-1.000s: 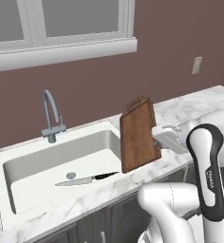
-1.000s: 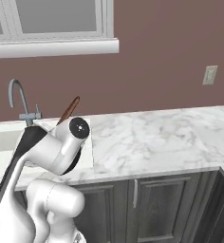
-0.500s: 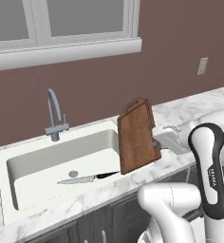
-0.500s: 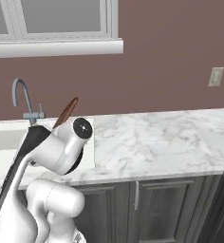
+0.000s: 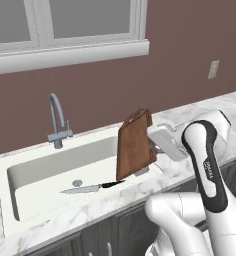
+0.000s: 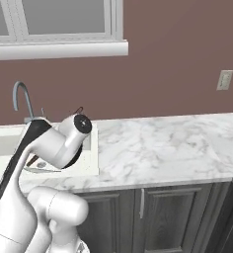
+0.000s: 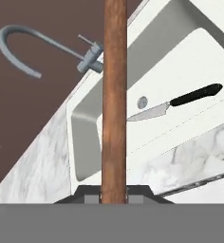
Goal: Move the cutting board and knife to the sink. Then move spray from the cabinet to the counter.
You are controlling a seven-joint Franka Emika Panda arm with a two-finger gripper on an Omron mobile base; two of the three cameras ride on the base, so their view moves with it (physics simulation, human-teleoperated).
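- Since the earlier frames the scene stays nearly in place in both base views, so the base has not driven; relative to the sink (image 5: 20, 175) the cutting board (image 5: 135, 145) has moved left and tilted, and the knife (image 5: 92, 188) keeps its place.
- Cutting board: it stands on edge, nearly upright, over the right end of the sink, its lower edge still in the air above the basin. It is reddish-brown wood, rectangular, with a rim line near its edge; the hand view sees it edge-on as a narrow brown strip (image 7: 114, 95).
- Gripper (image 7: 114, 195): its two dark fingertips sit tight against either face of the board's edge, so it is clamped on the board.
- Knife: it lies flat on the sink floor, left of the board, black handle toward the board and silver blade pointing toward the drain (image 5: 77, 183). It appears already delivered.
- Step in hand, as I judge it: setting the board down in the sink. To do it well, lower it until the bottom edge bears on the basin floor, then tip it toward the sink's left so it settles flat or leans on the wall before the jaws part.
- Risk: the knife handle lies just beside the board's foot, so the board could land on it or knock it.
- Faucet (image 5: 57, 120): it rises behind the sink's back rim, well apart from the board.
- Counter (image 6: 158, 148): white marble stretches right of the sink.
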